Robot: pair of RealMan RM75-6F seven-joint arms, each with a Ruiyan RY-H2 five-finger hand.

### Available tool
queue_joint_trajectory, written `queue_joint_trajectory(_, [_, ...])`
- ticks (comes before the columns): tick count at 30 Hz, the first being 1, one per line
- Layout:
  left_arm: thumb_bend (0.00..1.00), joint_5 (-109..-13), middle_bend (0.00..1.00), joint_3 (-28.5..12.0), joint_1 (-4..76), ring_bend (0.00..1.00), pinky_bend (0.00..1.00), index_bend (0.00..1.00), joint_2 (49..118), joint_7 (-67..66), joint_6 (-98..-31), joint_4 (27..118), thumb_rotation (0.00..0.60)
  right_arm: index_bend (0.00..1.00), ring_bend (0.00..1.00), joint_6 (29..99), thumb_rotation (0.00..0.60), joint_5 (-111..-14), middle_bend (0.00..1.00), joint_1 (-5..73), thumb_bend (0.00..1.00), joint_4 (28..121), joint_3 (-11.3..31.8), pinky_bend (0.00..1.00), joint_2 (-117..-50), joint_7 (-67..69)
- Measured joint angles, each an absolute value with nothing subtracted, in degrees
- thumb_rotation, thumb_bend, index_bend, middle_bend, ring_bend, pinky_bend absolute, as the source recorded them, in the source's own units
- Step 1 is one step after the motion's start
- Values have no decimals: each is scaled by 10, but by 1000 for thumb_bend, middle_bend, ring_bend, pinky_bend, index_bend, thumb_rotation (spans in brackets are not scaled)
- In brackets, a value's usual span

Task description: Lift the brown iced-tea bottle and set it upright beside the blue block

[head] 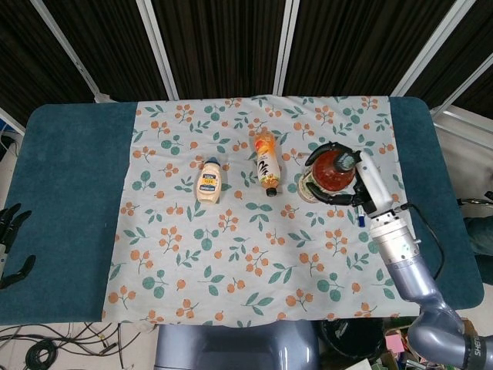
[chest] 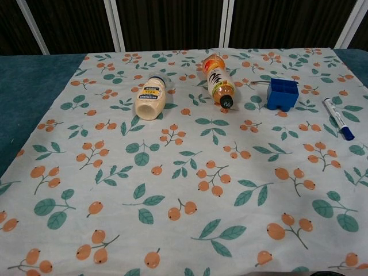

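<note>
Dark slatted panels behind the desk (head: 69,193), my right hand (head: 358,183) fingers wrapped around the brown iced-tea bottle (head: 327,173) held aloft: lowered carelessly, it could topple or strike the blue block (chest: 282,94).

Near half of the counter (chest: 34,75) is open cloth: front edge and both front corners free for a robot hand to pass. Obstacles sit in a band toward the far edge: mayo bottle (chest: 150,98) lying left of centre, orange bottle (chest: 218,80) lying at centre, blue block (chest: 283,94) toward the right edge, marker (chest: 337,126) just right of it. Gaps between mayo and orange bottles, and between orange bottle and block, are passable. Left edge strip open.
</note>
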State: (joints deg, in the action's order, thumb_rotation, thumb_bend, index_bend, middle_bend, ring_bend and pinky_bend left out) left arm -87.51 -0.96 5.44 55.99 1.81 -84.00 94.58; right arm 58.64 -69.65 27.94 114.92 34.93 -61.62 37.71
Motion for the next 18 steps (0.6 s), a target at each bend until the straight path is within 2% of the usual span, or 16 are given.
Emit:
queue_joint_trajectory(5, [366, -876, 0, -9, 54, 5, 65, 102, 560, 16, -840, 946, 600, 558, 614, 618, 600, -754, 573, 254, 544, 1151, 356, 725, -608, 507])
queue_joint_trajectory(10, [366, -876, 0, -9, 54, 5, 64, 102, 561, 14, -841, 948, 600, 565, 623, 643, 600, -783, 581, 244, 544, 1130, 331, 735, -636, 606])
queue_joint_trajectory(14, [366, -876, 0, -9, 53, 5, 64, 102, 561, 15, -842, 948, 600, 569, 636, 613, 600, -788, 592, 251, 544, 1110, 298, 748, -639, 600])
queue_joint_trajectory(18, [366, -875, 0, -9, 52, 5, 64, 102, 559, 18, -843, 948, 600, 584, 649, 556, 600, -776, 607, 268, 544, 1096, 266, 760, -628, 517])
